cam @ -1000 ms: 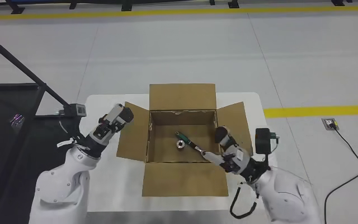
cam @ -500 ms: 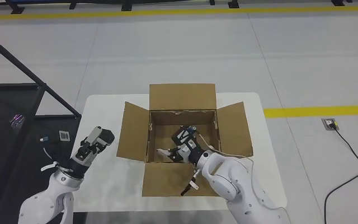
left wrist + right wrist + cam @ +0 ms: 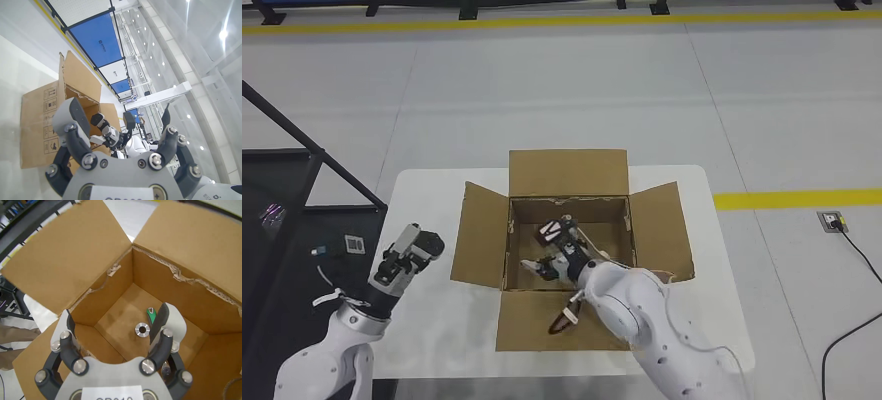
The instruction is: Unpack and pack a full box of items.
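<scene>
An open cardboard box (image 3: 569,172) stands in the middle of a white bench (image 3: 442,320), with all four flaps folded outward. My right claw (image 3: 542,265) hangs inside the box mouth, on the side nearer my left arm, pointing nearly level across the box. From my right wrist I see the right claw (image 3: 115,321) spread wide and holding nothing, the box's (image 3: 66,256) brown walls and torn inner edges all around it. Two items lie on the box floor below it. One is a small silver metal ring (image 3: 142,329) with a round hole, lying flat. The other is a green-handled tool (image 3: 151,314), just beside the ring and partly hidden behind one of my fingers (image 3: 160,321); I cannot tell whether the two touch. My left claw (image 3: 422,243) is raised over the bench outside the box, just beside the left flap and apart from it. From my left wrist, the left claw (image 3: 121,111) is also spread wide and empty, tilted upward past the box's (image 3: 36,121) printed side wall toward the ceiling lights. A yellow floor line (image 3: 782,200) runs off from behind the bench.
</scene>
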Available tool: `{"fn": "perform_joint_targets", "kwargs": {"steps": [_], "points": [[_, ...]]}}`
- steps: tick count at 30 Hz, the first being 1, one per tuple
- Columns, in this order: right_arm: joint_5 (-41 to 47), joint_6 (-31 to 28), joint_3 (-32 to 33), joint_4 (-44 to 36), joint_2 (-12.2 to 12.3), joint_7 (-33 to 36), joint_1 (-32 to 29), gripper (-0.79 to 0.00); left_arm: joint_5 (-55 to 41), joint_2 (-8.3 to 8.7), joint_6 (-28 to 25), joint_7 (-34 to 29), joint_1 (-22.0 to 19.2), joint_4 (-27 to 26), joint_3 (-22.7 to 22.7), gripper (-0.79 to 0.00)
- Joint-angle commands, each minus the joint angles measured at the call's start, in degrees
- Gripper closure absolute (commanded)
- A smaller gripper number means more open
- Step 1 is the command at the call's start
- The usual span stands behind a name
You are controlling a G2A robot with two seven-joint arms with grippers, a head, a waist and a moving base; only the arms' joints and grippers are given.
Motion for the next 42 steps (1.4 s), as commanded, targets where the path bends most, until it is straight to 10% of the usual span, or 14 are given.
{"fn": "perform_joint_targets", "kwargs": {"steps": [1,8,22,27,32,42], "points": [[1.26,2.84,-1.69,5.36,-1.07,4.68,4.59,-0.785,-0.21,0.11,0.04,0.98,0.51,0.04,-0.59,-0.785],[1.89,14.01,-8.39,25.32,-5.69,14.73,17.3,-0.785,-1.76,0.29,0.99,4.86,2.21,-0.11,-1.4,-0.785],[8.08,9.59,-14.03,42.5,-12.11,17.36,24.27,-0.785,-1.67,0.98,1.76,5.74,2.45,-0.2,-0.63,-0.785],[9.6,8.12,-14.51,46.19,-13.64,16.92,25.53,-0.585,-1.66,1.21,1.53,6.02,2.71,0.05,-0.51,-0.785],[10.66,7.0,-14.71,48.99,-14.93,16.36,26.58,-0.022,-1.95,1.42,1.35,6.42,3.02,0.2,-0.59,-0.785],[11.95,6.63,-13.18,51.81,-16.08,13.09,28.9,0.0,-2.05,1.86,1.76,6.62,3.3,0.14,-0.24,-0.785]]}}
